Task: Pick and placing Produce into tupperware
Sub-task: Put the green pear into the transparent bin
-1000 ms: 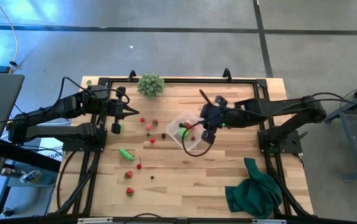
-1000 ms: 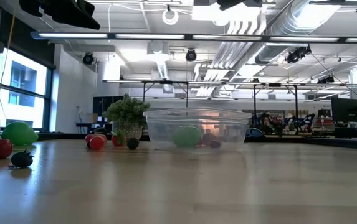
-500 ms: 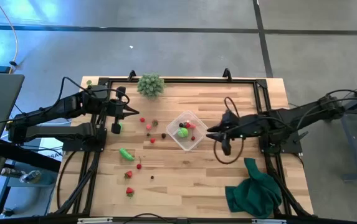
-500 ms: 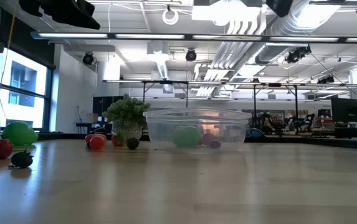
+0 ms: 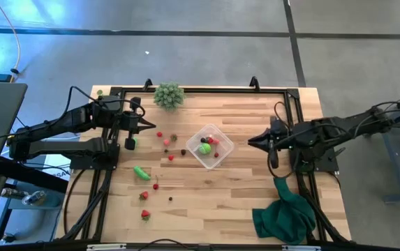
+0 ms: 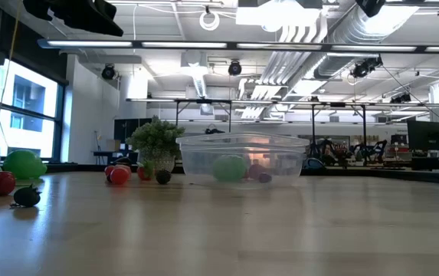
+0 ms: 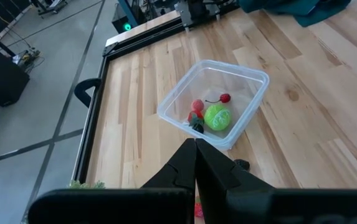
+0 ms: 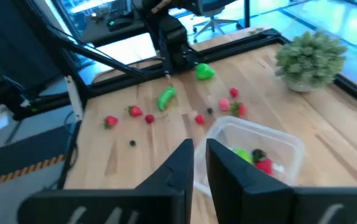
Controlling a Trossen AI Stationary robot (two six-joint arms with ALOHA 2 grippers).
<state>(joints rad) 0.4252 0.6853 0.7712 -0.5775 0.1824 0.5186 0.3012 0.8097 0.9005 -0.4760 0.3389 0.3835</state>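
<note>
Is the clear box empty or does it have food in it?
Not empty. The tupperware holds a green round piece and a few red pieces.

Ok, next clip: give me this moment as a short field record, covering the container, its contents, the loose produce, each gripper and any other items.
container: clear tupperware, mid-table, upright, no lid
contents: one round green piece, red pieces and a dark one beside it
loose produce: red berries, an oblong green piece and small dark pieces scattered on the table toward the left arm
left gripper: shut, empty, above the table edge
right gripper: empty, off to the container's side, jaws a narrow gap apart
other items: bushy plant at the far edge, green cloth near corner
</note>
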